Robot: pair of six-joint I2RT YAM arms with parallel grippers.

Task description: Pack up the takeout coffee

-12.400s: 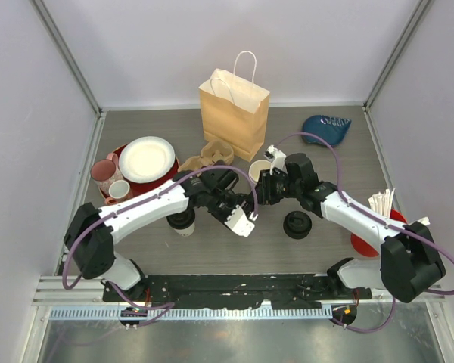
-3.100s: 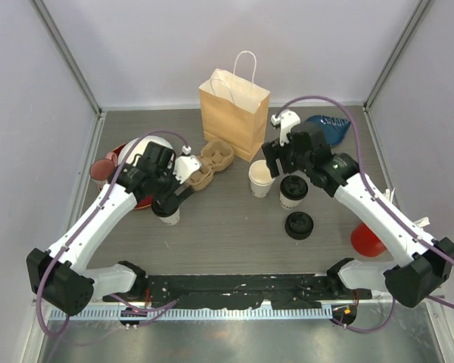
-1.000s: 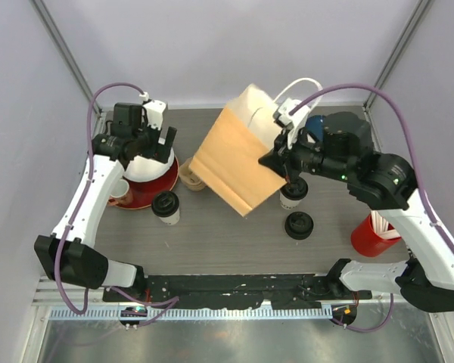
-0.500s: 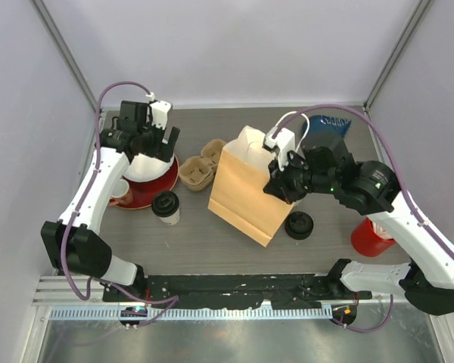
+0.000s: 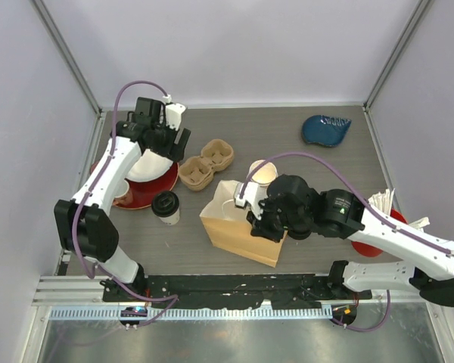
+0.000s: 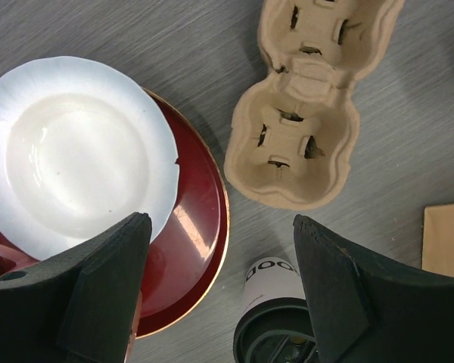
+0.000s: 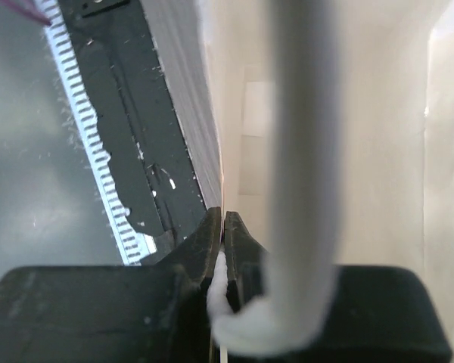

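Kraft bag [image 5: 237, 234] dragged nearer, right claw [image 7: 223, 223] pinching rim; left claw [image 6: 219, 227] wide above red saucer.

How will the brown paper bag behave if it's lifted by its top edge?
Probably light and floppy: the paper bag is thin-walled and open-topped, so it may sway or fold. The right gripper pinches only a thin edge beside the white handle, so tearing or slipping seems possible. It leans now, so it likely tips if released.

The rim of the paper bag [image 7: 378, 151] is pinched between the right gripper's [image 7: 223, 227] 2 closed fingers. Its white handle cord [image 7: 303, 151] is seen just right of that rim, and a black rail [image 7: 136, 113] left of it.
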